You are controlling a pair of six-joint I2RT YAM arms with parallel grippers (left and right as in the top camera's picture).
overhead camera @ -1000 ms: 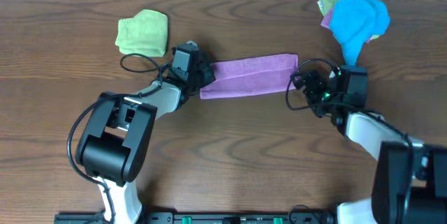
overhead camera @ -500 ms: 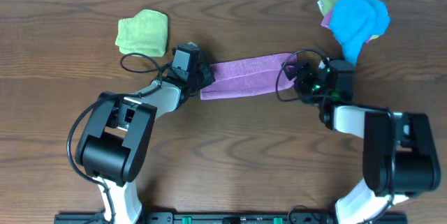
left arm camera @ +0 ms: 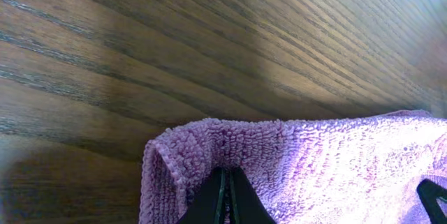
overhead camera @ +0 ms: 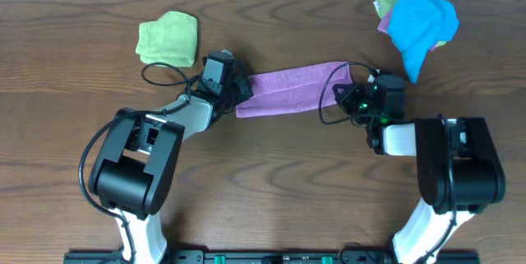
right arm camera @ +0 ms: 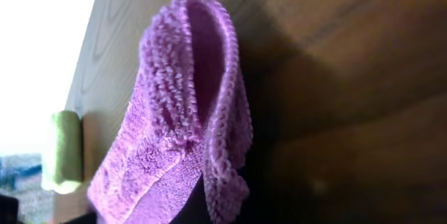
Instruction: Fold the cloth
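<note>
The lilac cloth point(overhead camera: 292, 87) lies as a long folded strip across the middle of the wooden table. My left gripper point(overhead camera: 241, 91) is at its left end. In the left wrist view the jaws point(left arm camera: 228, 192) are pressed together on the terry edge of the cloth point(left arm camera: 314, 161). At the strip's right end is my right gripper point(overhead camera: 343, 95). In the right wrist view it point(right arm camera: 199, 206) is shut on a bunched corner of the cloth point(right arm camera: 174, 140), which stands up in a loop above the jaws.
A light green folded cloth point(overhead camera: 168, 39) lies at the back left and also shows in the right wrist view point(right arm camera: 64, 151). A bright blue cloth point(overhead camera: 421, 19) is heaped on other cloths at the back right. Both arm bases stand near the front edge.
My right gripper has moved left onto the cloth's right end and shut on it. The left gripper has kept its hold and has not moved.
</note>
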